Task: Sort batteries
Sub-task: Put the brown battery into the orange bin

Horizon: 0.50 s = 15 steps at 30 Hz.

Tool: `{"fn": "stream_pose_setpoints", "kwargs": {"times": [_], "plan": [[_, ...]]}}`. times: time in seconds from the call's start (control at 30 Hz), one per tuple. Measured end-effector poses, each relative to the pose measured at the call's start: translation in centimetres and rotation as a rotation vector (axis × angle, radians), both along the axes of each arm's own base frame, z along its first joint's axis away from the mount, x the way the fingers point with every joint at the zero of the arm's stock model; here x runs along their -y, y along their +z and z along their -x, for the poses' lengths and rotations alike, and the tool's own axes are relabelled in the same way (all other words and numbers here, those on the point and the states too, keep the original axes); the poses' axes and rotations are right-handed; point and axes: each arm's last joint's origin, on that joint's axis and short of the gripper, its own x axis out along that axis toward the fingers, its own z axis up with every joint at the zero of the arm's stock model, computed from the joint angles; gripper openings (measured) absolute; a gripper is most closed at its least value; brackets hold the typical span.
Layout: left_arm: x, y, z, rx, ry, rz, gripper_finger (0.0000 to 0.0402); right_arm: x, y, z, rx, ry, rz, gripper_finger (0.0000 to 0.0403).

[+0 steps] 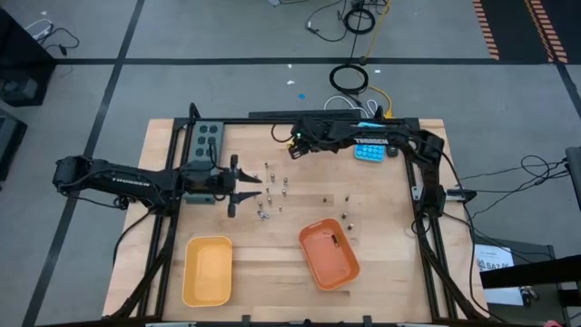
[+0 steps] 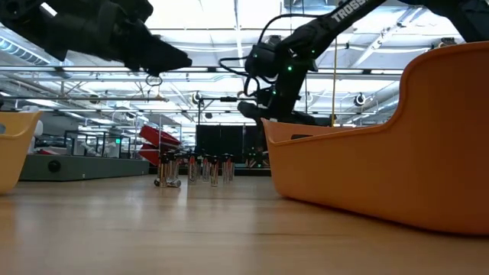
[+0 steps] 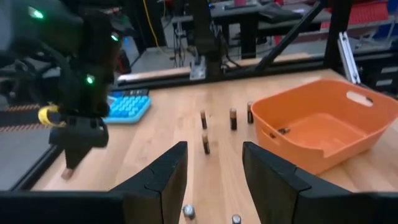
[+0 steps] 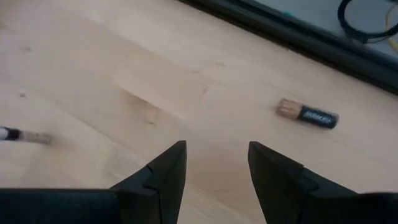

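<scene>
Orange tray up front; batteries clustered mid-table, left gripper spread beside them, right gripper spread, empty.

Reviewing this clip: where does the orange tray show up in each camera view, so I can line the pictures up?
High view: orange tray lies at lower centre, tilted, right of the yellow tray.
Low view: it fills the right side as a big near wall.
Left wrist view: at right, open, with one battery inside.
Right wrist view: not in it.
Shared landmark: the blue calculator, also in the left wrist view.
</scene>
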Motion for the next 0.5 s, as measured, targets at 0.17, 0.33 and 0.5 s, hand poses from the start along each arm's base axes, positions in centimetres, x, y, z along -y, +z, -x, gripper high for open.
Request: {"fn": "stream_pose_setpoints", "kwargs": {"times": [0.17, 0.33, 0.5], "plan": [[0.0, 0.1, 0.0, 0.009, 0.000, 0.000, 0.0164, 1.5, -0.2, 0.6, 0.001, -0.096, 0.039, 0.0163], [0.0, 0.1, 0.0, 0.012, -0.001, -0.005, 0.0164, 3.8, -1.0, 1.6, -0.016, -0.139, 0.006, 0.0163], [-1.2, -0.1, -0.4, 0.025, 0.063, -0.056, 0.0164, 1.3, 0.5, 0.9, -0.071, -0.029, 0.099, 0.0163]]}}
